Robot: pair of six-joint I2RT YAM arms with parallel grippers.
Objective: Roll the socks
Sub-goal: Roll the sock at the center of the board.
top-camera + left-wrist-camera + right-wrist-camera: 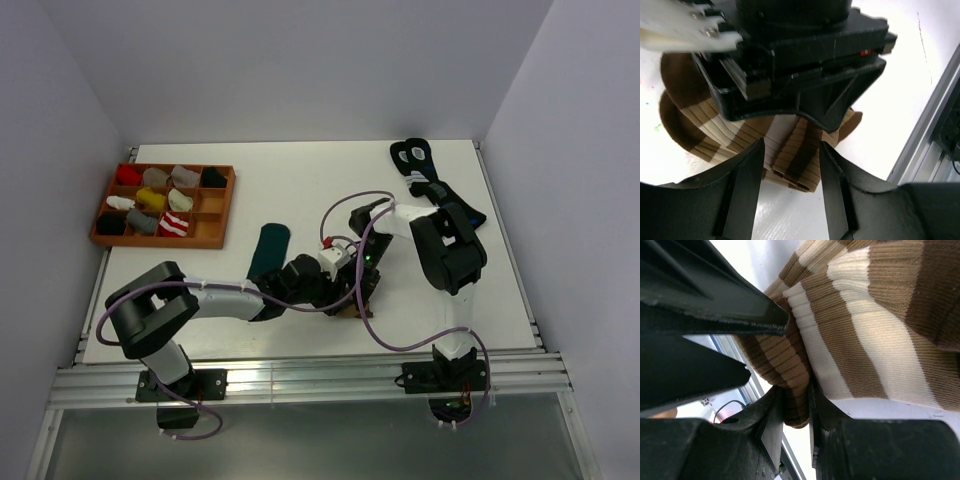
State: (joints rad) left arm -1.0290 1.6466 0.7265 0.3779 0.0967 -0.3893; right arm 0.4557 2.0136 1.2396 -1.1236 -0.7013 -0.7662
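right pincer [796,399] is narrow, nipped on a ribbed fold of the striped sock [865,330]. left pincer [791,150] stands wide, fingers either side of the sock's bunched edge, not gripping. green sock [268,248] lies flat on the table [300,190] just beyond the left pincer. looks like a regrip mid-roll. the right should hold the fold tight so it can't spring open, and the left should take a deeper bite before closing. no brand or writing readable. the red mark [867,51] on the housing ahead of the left pincer is too small to read.
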